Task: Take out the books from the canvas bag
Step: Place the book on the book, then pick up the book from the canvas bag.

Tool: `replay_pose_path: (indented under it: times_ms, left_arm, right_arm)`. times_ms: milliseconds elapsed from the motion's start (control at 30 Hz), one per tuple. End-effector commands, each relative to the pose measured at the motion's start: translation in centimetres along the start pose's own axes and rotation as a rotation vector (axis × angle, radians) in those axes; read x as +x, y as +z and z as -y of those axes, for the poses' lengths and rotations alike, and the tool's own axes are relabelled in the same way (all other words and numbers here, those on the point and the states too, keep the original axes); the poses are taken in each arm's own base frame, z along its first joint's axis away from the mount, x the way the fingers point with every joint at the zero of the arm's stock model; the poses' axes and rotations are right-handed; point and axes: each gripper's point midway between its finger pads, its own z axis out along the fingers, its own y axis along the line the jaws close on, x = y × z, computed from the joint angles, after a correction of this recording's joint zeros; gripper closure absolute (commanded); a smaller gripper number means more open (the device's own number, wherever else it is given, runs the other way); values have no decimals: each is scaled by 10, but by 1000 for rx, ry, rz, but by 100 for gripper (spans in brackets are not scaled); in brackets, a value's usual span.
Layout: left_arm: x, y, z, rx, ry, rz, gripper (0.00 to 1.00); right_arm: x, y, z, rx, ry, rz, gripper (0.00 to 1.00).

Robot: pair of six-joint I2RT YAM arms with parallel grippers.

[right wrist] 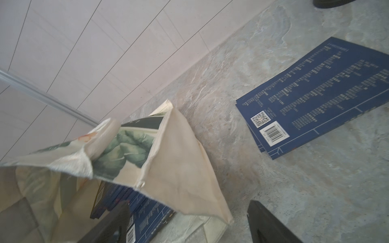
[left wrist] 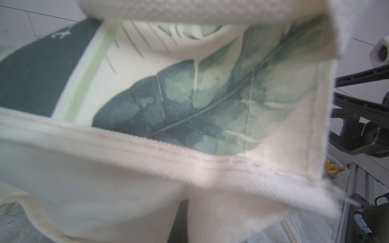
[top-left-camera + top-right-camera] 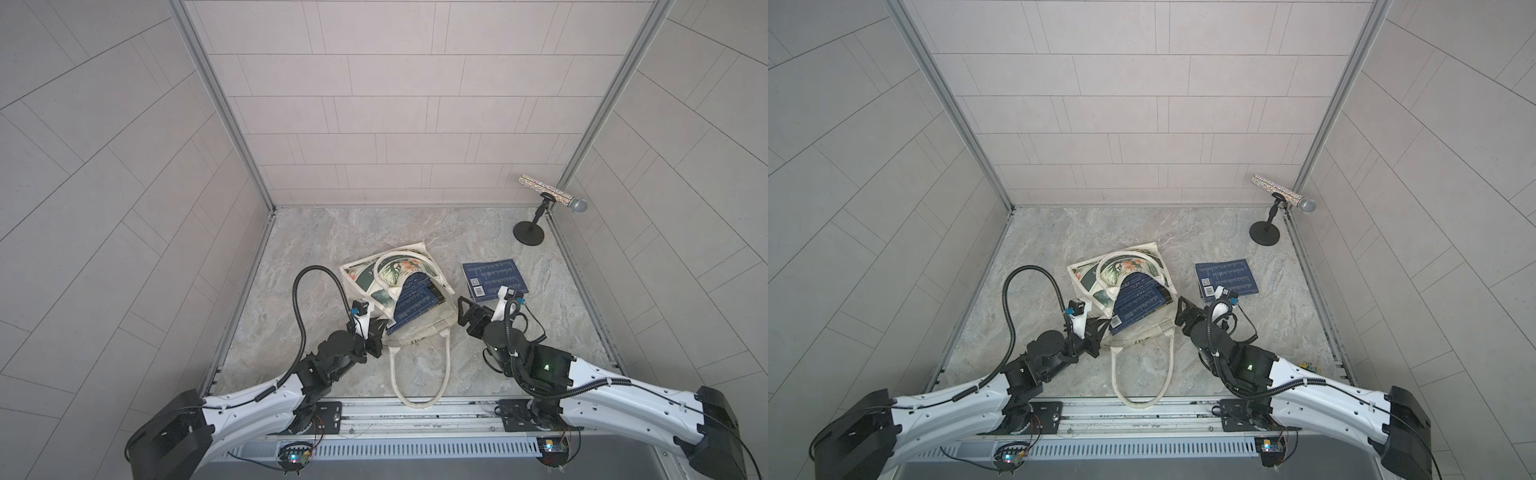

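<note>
Left gripper clamped on floppy canvas bag rim; right gripper jaws apart. Books look thin, stiff, slick, so we'd pinch the exposed near corner.

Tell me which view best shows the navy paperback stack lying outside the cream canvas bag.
Right wrist view: the navy paperback stack is close, barcode and edges clear. Both top views show it small, a corner behind the right arm. Left wrist view misses it.

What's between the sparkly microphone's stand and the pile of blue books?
Just bare marble tabletop between stand and books, in both top views.
</note>
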Motion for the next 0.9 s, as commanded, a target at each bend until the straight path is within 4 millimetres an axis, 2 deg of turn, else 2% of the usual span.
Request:
replay_pose_path:
  times_ms: [0, 133, 233, 433, 600, 667, 733, 767, 867]
  left_arm:
    - [-29, 1, 15, 54, 0, 83, 100]
    - [-28, 1, 16, 58, 1, 80, 100]
    - [-29, 0, 18, 69, 1, 83, 100]
    - [-32, -4, 19, 84, -3, 103, 100]
    - [-32, -7, 20, 96, 2, 112, 100]
    - [-30, -7, 21, 104, 10, 105, 100]
    - [-38, -11, 22, 110, 6, 136, 100]
    - [-37, -11, 22, 109, 6, 135, 100]
    - [-37, -11, 23, 115, 8, 135, 100]
  right_arm:
    - [-2, -16, -12, 0, -83, 71, 13]
    - [24, -18, -36, -72, -50, 7, 16]
    - [42, -19, -54, -85, -88, -18, 18]
    - [76, -3, -78, -95, -131, -62, 18]
    - [96, 18, -80, -59, -147, -56, 18]
    - [104, 27, -74, -38, -156, -80, 18]
    - [112, 38, -67, -18, -149, -109, 18]
    - [112, 43, -75, -25, -121, -124, 18]
    - [119, 57, -72, -25, -96, -154, 18]
